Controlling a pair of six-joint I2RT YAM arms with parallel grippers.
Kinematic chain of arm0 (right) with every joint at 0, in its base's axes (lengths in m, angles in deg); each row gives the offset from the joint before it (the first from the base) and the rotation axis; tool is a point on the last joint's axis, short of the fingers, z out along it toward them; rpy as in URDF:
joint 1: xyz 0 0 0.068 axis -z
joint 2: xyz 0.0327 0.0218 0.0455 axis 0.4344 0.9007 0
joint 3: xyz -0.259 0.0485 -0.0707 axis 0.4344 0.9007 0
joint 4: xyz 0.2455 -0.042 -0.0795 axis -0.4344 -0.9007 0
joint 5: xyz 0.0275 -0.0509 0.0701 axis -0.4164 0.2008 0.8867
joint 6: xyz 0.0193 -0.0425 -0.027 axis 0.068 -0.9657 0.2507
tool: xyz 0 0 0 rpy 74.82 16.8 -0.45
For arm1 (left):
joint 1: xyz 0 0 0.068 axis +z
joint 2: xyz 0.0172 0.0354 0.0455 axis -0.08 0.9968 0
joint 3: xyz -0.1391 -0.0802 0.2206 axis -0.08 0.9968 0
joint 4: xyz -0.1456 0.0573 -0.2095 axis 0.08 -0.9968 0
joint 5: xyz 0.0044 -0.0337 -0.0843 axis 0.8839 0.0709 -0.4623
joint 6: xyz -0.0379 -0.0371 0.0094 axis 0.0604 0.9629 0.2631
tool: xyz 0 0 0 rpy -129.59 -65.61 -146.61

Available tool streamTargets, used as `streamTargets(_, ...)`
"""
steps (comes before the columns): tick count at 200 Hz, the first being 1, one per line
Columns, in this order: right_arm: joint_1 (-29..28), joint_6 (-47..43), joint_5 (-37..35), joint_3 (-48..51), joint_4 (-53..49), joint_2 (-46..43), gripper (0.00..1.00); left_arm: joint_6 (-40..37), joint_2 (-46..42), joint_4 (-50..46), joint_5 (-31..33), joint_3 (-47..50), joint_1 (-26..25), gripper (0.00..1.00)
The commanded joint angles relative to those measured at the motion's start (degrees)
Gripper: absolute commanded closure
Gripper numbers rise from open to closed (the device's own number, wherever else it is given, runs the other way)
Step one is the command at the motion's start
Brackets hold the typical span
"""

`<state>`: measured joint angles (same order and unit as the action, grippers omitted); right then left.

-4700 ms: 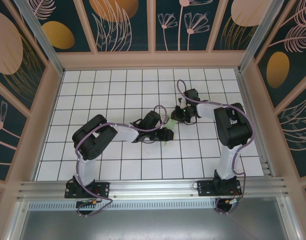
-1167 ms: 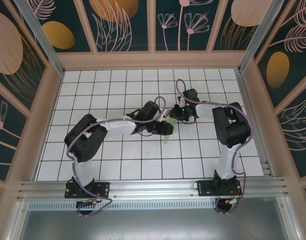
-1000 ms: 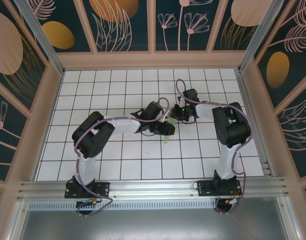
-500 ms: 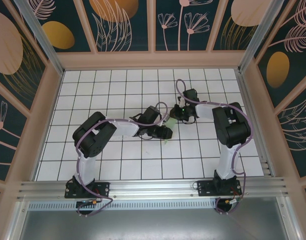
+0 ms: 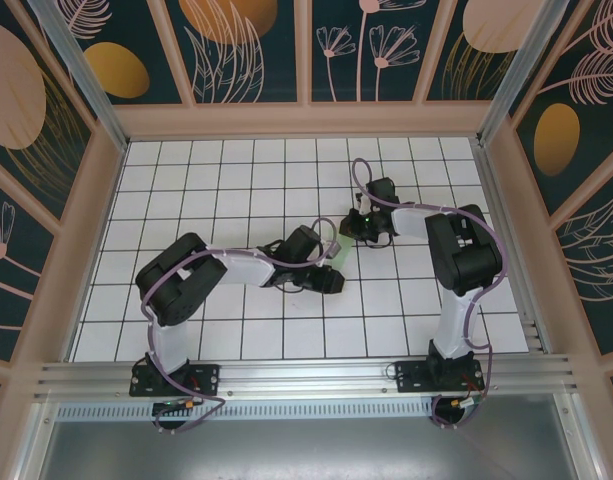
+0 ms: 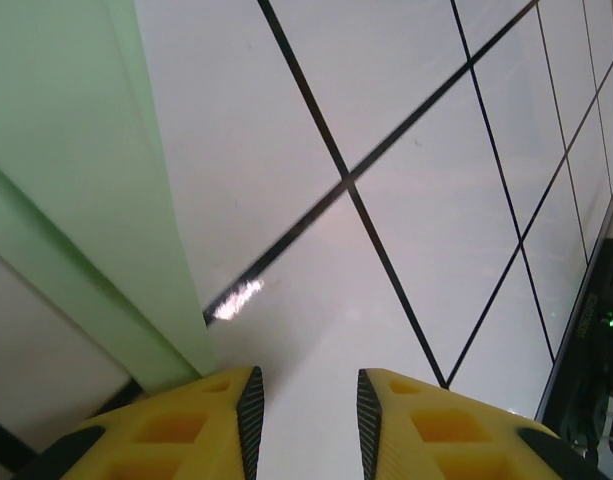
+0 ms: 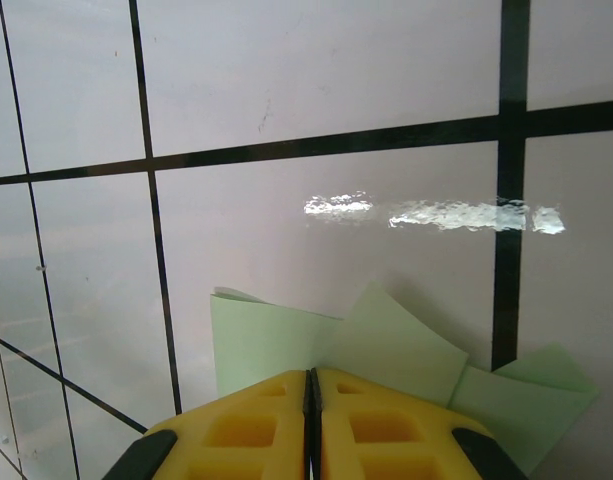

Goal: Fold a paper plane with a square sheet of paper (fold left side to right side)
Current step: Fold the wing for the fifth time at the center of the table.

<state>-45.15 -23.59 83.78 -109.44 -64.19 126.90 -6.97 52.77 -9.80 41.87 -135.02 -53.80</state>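
Note:
The pale mint-green paper (image 5: 336, 253) lies partly folded on the white grid floor between my two grippers. In the right wrist view its flaps (image 7: 276, 340) fan out just ahead of my right gripper (image 7: 312, 385), which is shut with the paper's crease running into the line between its fingers. In the top view the right gripper (image 5: 350, 229) sits at the paper's far end. My left gripper (image 5: 333, 282) is at its near end. In the left wrist view the left gripper (image 6: 306, 400) is open over bare tile, with the layered paper edge (image 6: 76, 190) just left of its left finger (image 6: 221, 415).
The floor is white grid tiles (image 5: 236, 190) inside a raised tan frame (image 5: 306, 120). A metal rail (image 5: 306, 375) runs along the near edge by the arm bases. Dark hardware (image 6: 596, 360) shows at the right edge of the left wrist view.
My left gripper has slid along the paper toward the near side, from beside its middle to its near end. The right gripper has stayed put, shut on the paper.

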Motion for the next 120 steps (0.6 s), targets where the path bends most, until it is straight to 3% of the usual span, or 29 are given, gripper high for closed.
streamTargets(1,-0.29,-1.49,-3.73,0.3,-2.74,0.79,0.87,1.44,-2.19,-8.29,-0.94,1.7,-1.27,0.66)
streamTargets(61,-0.29,-3.45,-5.69,-6.24,-7.76,-6.23,0.79,0.72,-14.45,-8.46,2.45,-0.94,3.51,0.63)
streamTargets(89,-0.44,-3.35,-11.32,-7.11,-10.63,-12.53,0.71,1.2,-20.42,-7.49,10.63,1.87,6.94,0.61)
streamTargets(120,-3.28,-3.66,-22.83,-8.27,-17.41,-17.2,0.59,1.66,-26.42,-7.85,25.89,3.96,7.79,0.5)
